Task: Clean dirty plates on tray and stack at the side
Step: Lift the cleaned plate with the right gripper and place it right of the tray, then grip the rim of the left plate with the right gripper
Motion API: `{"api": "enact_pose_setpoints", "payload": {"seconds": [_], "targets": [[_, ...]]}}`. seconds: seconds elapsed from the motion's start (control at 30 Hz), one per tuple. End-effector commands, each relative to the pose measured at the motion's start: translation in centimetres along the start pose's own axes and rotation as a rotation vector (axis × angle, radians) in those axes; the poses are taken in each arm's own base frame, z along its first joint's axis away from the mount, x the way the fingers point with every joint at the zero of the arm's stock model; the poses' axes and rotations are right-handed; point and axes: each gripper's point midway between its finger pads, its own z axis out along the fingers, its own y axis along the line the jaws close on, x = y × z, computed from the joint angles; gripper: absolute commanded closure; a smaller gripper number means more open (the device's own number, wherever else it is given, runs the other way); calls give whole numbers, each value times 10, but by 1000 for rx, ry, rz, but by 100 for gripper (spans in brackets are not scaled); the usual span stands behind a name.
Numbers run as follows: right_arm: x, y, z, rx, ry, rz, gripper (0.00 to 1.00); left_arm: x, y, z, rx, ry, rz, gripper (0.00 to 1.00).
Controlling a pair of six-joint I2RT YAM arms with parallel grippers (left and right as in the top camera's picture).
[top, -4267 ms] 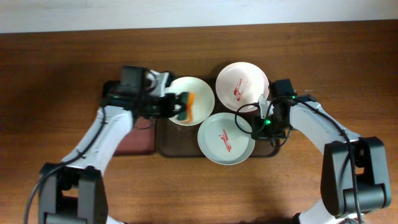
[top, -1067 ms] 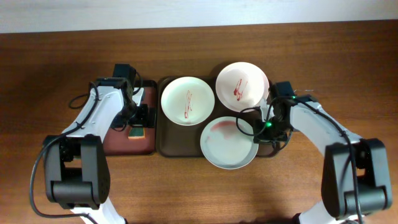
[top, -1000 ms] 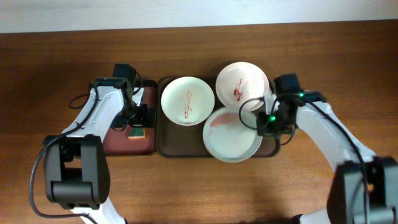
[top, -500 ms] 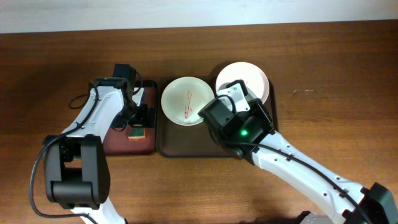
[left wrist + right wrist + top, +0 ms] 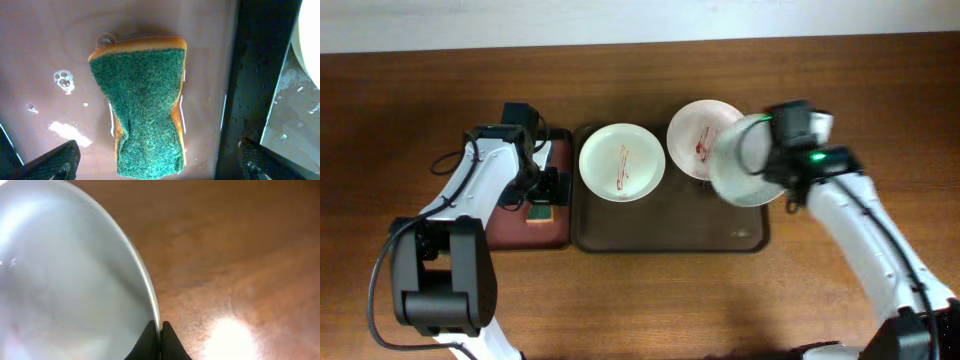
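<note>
My right hand point(image 5: 160, 330) hangs over the right edge of the tray point(image 5: 660, 228), clamped on the rim of the pale plate point(image 5: 742, 165); its wrist view shows that pinch. My left hand point(image 5: 160, 162) hovers, spread apart, above the sponge point(image 5: 142, 100).

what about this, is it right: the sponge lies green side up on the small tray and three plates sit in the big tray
Not three. The overhead view shows two white plates in the big tray; the third, the pale green plate, is held up by its rim in the right fingers. The sponge lies as you say.
</note>
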Motion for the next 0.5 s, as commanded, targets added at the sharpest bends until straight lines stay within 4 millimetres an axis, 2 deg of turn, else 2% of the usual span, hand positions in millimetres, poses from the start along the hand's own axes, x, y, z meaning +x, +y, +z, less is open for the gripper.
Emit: {"api": "enact_pose_setpoints", "payload": {"seconds": [0.0,0.07,0.13,0.2,0.23,0.27,0.3,0.33,0.37,0.4,0.47], "targets": [[-12,-41,15,-216,114,296,96,-5,0,-4,12,-18,-1,0],[-5,-90,41,-237,181,393,96,-5,0,-4,12,-18,-1,0],[13,-128,70,-173,260,489,96,-5,0,-4,12,-18,-1,1],[29,-145,95,-145,322,535,96,-5,0,-4,12,-18,-1,0],[32,-145,101,-146,332,536,95,-5,0,-4,12,-18,-1,1],[31,-143,105,-157,334,534,88,-5,0,-4,12,-18,-1,0],[15,-119,102,-322,285,459,68,-5,0,-4,12,-18,-1,0],[8,-107,97,-399,267,437,60,-5,0,-4,12,-18,-1,1],[-1,-89,89,-496,245,404,58,-5,0,-4,12,-18,-1,0],[-9,-57,76,-615,229,316,56,-5,0,-4,12,-18,-1,0],[-1,15,52,-747,243,88,55,-5,0,-4,12,-18,-1,1]]}}
